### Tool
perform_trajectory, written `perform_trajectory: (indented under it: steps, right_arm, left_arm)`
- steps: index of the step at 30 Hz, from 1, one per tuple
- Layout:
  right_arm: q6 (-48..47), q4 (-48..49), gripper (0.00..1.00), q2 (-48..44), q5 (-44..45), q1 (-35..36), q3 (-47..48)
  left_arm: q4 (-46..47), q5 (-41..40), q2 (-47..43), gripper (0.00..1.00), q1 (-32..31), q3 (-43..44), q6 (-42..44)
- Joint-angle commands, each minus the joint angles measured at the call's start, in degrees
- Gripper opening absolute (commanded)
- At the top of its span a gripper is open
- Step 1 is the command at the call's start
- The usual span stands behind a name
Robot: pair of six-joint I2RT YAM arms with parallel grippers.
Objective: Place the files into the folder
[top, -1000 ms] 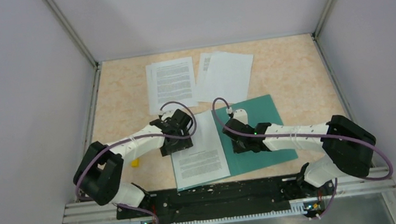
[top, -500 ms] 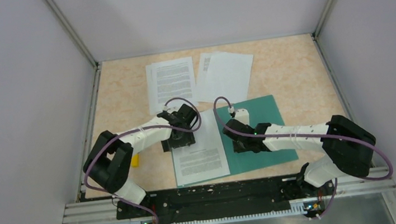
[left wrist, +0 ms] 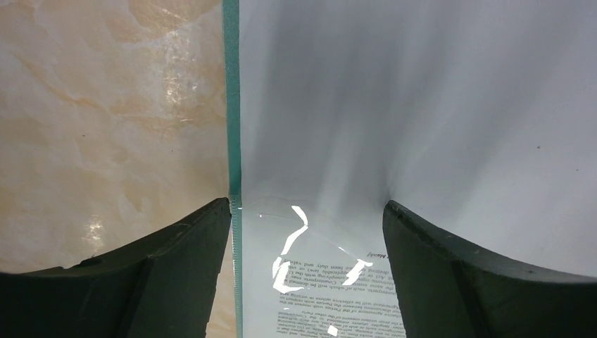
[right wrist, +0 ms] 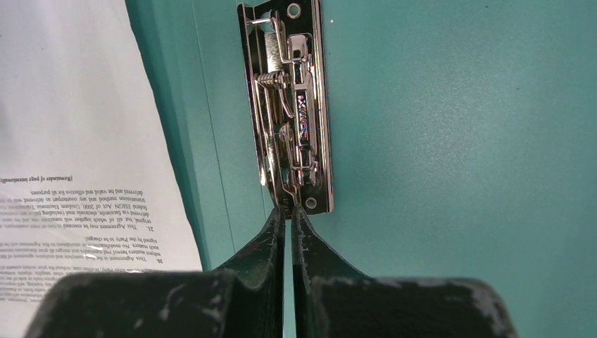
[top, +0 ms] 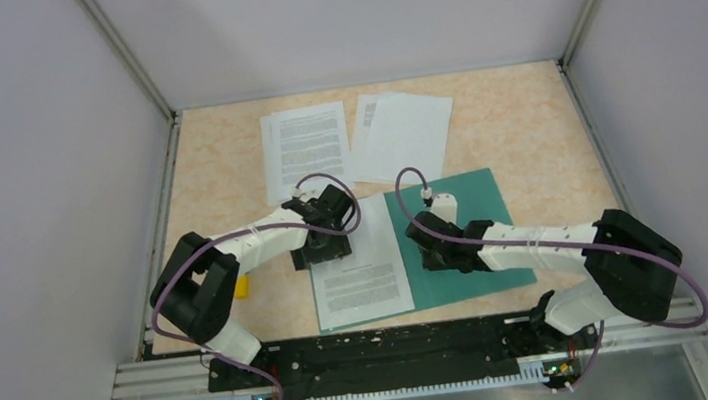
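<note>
Left gripper point(left wrist: 308, 211) splayed over the white printed sheet point(left wrist: 422, 105); your right gripper point(right wrist: 288, 211), fingers together, may skid off the teal folder point(right wrist: 457, 141) and its chrome clip point(right wrist: 292, 113).

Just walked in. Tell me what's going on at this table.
A robot is filing papers into an open teal folder. One printed sheet already lies on its left half, and the left claw, open, straddles that sheet's left edge. The right claw is shut, its tips at the near end of the folder's metal clip. More sheets wait at the far side of the table.
</note>
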Motion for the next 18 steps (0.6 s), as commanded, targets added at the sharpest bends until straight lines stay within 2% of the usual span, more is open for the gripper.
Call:
perform_trajectory:
  steps: [1, 13, 18]
  right_arm:
    - [-0.4, -12.8, 0.0, -1.3, 4.8, -2.4, -3.6]
    - [-5.7, -8.2, 0.02, -5.7, -0.3, -2.9, 0.9]
    - [-8.8, -5.7, 0.31, -9.0, -3.6, -4.8, 5.3]
  left_arm:
    - [-1.5, -2.5, 6.0, 0.84, 0.6, -4.2, -0.2]
    - [-0.7, -0.8, 5.2, 0.83, 1.0, -3.8, 0.6]
    - [-1.6, -0.4, 3.1, 0.83, 1.0, 0.3, 2.8]
